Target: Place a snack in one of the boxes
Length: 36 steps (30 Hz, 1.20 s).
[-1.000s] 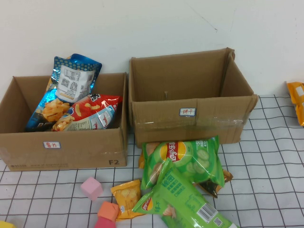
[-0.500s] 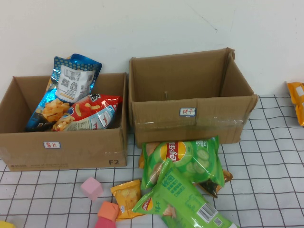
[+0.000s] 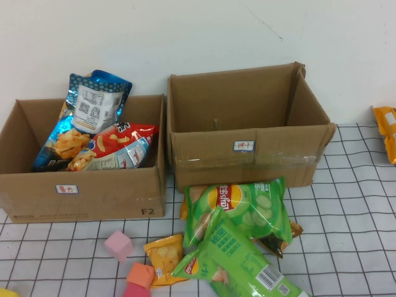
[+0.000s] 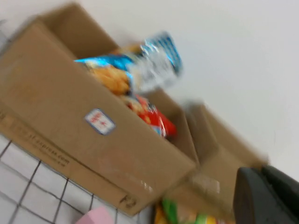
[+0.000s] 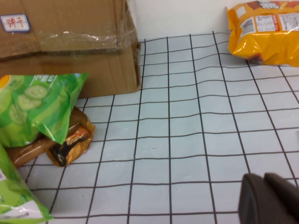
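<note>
Two open cardboard boxes stand at the back. The left box (image 3: 80,195) holds a blue bag (image 3: 86,114) and a red bag (image 3: 120,145). The right box (image 3: 247,151) looks empty. In front of it lie a green chip bag (image 3: 238,207), a second green bag (image 3: 244,263), a small yellow pack (image 3: 164,253) and a brown pack (image 3: 281,238). Neither gripper shows in the high view. My left gripper (image 4: 261,172) is shut and empty, near the left box (image 4: 70,121). My right gripper (image 5: 265,179) is shut and empty over the checked cloth, right of the green bag (image 5: 37,105).
An orange bag (image 3: 387,133) lies at the table's right edge and shows in the right wrist view (image 5: 264,30). A pink block (image 3: 119,244) and an orange block (image 3: 141,275) lie in front of the left box. A white wall rises behind the boxes.
</note>
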Each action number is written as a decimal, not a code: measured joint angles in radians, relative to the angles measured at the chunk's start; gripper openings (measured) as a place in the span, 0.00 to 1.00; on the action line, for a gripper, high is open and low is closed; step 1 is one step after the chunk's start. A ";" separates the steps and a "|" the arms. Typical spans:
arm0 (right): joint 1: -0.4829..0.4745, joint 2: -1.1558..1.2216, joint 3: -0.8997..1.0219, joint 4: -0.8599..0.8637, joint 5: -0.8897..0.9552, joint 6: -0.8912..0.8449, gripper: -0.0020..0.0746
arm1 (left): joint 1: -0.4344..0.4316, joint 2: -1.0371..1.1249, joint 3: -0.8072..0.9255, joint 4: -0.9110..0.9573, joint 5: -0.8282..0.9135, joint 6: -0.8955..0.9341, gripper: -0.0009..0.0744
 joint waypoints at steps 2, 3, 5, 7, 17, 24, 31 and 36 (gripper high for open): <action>0.000 0.000 0.000 0.000 0.000 0.000 0.02 | -0.022 0.000 -0.070 0.038 0.102 0.131 0.01; 0.000 0.000 0.000 0.000 0.000 0.000 0.02 | -0.030 0.000 -0.105 0.048 0.141 0.191 0.01; 0.000 0.000 0.000 0.000 0.000 0.000 0.02 | -0.045 0.028 -0.195 0.067 0.241 0.329 0.01; 0.000 0.000 0.000 0.001 0.000 0.000 0.02 | -0.050 0.084 -0.278 0.078 0.343 0.424 0.01; 0.000 0.000 0.000 0.002 0.000 0.000 0.02 | -0.089 0.477 -0.502 0.008 0.631 1.004 0.01; 0.000 0.000 0.000 0.007 0.000 0.000 0.02 | -0.199 0.709 -0.565 -0.034 0.692 1.197 0.01; 0.000 0.000 0.000 0.009 0.000 0.000 0.02 | -0.362 0.901 -0.615 -0.009 0.599 1.229 0.01; 0.000 0.000 0.000 0.009 0.000 0.000 0.02 | -0.500 1.045 -0.683 0.012 0.504 1.231 0.01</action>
